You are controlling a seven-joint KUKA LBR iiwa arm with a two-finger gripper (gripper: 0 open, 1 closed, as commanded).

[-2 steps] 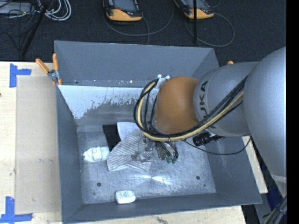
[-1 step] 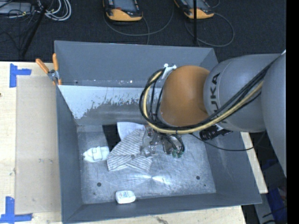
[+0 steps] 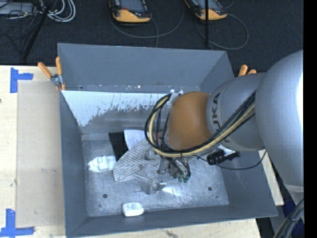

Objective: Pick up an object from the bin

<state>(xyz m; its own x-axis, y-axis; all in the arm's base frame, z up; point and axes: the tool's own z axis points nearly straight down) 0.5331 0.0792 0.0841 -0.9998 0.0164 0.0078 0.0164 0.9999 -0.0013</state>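
Note:
My gripper (image 3: 161,176) hangs low in the middle of the bin, under the arm's wrist. It is down at the right edge of a grey striped cloth (image 3: 130,165) that lies crumpled on the bin floor. A small green-tinted piece (image 3: 184,177) sits just right of the gripper. Nothing can be seen held in the gripper.
A white crumpled thing (image 3: 101,163) lies left of the cloth. A small white flat piece (image 3: 132,209) sits near the front wall. A black block (image 3: 118,144) and a white sheet (image 3: 132,137) lie behind the cloth. The arm covers the bin's right half.

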